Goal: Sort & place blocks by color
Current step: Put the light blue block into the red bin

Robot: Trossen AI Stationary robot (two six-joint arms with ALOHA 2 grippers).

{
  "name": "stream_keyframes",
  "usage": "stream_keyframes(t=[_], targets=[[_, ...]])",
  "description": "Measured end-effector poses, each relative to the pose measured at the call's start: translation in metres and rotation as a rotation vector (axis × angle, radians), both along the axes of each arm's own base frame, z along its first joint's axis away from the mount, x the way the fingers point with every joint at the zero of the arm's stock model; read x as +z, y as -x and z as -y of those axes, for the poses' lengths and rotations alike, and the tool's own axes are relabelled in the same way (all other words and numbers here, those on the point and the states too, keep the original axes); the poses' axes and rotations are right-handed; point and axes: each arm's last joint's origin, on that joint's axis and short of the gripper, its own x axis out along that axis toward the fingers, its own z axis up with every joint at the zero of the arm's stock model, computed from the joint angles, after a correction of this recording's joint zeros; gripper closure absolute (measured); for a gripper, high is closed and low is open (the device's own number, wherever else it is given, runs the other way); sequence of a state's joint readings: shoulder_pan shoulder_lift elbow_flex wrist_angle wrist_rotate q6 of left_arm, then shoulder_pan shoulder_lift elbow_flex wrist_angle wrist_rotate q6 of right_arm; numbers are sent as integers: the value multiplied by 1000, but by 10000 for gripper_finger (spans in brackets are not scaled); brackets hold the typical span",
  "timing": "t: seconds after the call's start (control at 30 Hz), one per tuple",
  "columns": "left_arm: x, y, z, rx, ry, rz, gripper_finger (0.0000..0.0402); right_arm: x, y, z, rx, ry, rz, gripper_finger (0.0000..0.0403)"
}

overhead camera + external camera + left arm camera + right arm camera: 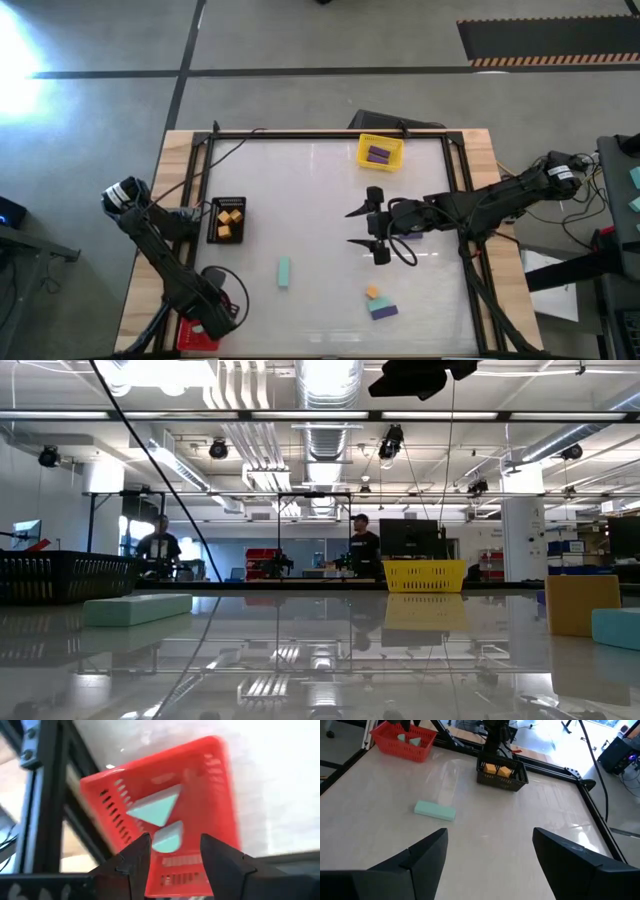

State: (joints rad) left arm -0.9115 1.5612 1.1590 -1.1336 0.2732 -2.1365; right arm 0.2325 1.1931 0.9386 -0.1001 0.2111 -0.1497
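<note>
The left gripper point(171, 851) hung parted and empty directly over the red tray point(212, 775) holding two mint blocks point(152, 810). The right gripper point(490, 851) stood wide above the glossy white table point(520, 820), a mint bar point(434, 810) ahead; a workshop lay beyond.

Right end effector point(364, 229) spread mid-table, between yellow tray point(380, 151) and stacked blocks point(380, 303).

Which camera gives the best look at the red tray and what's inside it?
The left wrist view: the red tray fills it, with two mint pieces inside. The right wrist view shows it small and far off; the high view mostly hides it under the left arm; the low view misses it.
</note>
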Motion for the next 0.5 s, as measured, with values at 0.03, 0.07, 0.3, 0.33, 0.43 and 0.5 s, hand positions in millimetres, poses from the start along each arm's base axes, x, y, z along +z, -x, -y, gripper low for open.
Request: stream_keyframes(t=[0.03,0.07,0.3,0.33,0.43,0.5], targets=[[3,-1,1,1,-4,23,247,0,0,0,0,0,0,119],[6,-3,2,3,-12,55,247,0,0,0,0,0,0,119],[27,-18,3,-7,-117,330,247,-1,0,0,-5,-9,-1,119],[29,-20,2,-8,-132,360,247,-1,0,0,-5,-9,-1,119],[31,-27,-2,-23,-166,412,247,-1,0,0,-5,-10,-1,119],[31,-32,-6,-26,-175,419,246,-1,0,0,-5,-10,-1,119]])
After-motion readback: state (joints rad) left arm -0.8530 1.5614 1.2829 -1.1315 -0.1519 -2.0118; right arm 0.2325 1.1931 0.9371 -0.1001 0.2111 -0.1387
